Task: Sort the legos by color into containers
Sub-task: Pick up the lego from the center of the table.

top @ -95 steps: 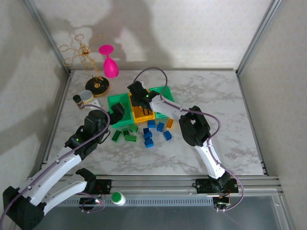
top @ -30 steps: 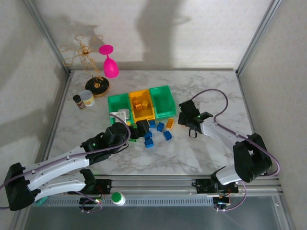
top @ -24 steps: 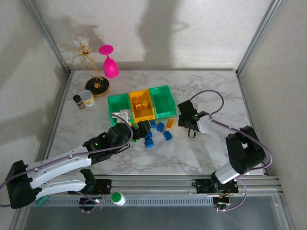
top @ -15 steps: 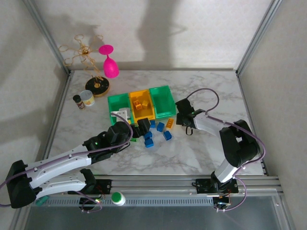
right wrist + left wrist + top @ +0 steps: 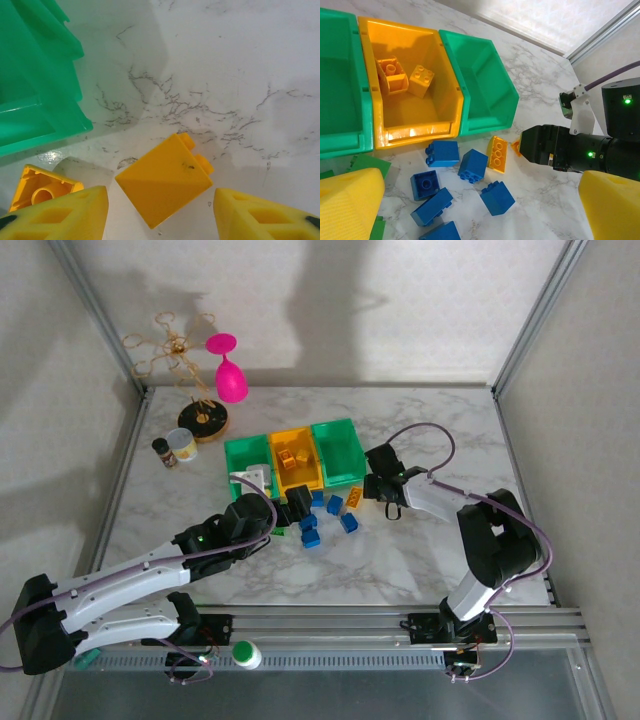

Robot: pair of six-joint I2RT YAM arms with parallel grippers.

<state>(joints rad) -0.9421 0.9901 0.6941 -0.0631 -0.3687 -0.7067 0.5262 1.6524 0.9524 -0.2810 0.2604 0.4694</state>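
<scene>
"Where is the orange brick?"
"On the table, between the spread fingers of the right gripper, not touching them (a green bin is near)."
"And the left gripper?"
"Fingers far apart, above the blue bricks."

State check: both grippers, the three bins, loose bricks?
left gripper: open, empty.
right gripper: jaws either side of loose yellow brick, grip unclear.
yellow bin: holds two yellow bricks.
left green bin: no bricks visible.
right green bin: empty.
blue bricks: loose, unsorted.
</scene>
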